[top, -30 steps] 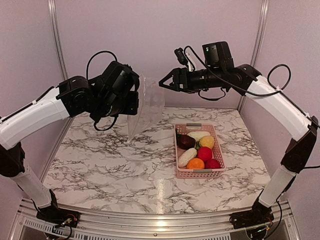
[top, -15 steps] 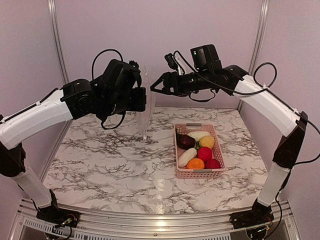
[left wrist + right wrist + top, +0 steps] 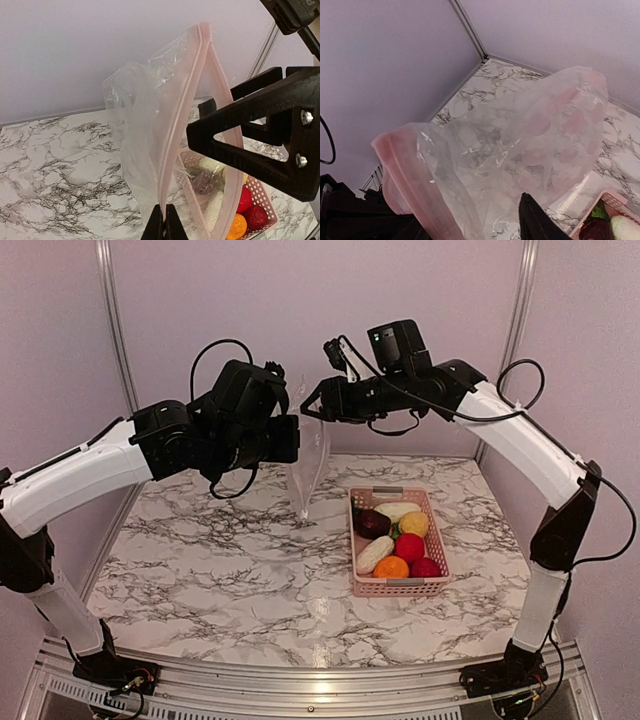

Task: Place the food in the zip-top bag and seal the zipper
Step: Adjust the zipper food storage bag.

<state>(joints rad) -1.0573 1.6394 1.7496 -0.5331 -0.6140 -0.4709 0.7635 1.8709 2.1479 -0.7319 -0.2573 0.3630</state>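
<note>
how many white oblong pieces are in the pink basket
2. One white piece lies at the basket's far end; the other white piece lies by its left wall. More may hide underneath.

We see pale lilac walls (image 3: 300, 290) filling the upper frame, silver corner posts (image 3: 112, 310) at upper left and right, and a marble-patterned tabletop (image 3: 220, 570) below.

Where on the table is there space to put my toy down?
The table left of the pink basket is bare, and so is the strip between the basket and the near edge. The basket is full of food, and the bag hangs over the back middle.
</note>
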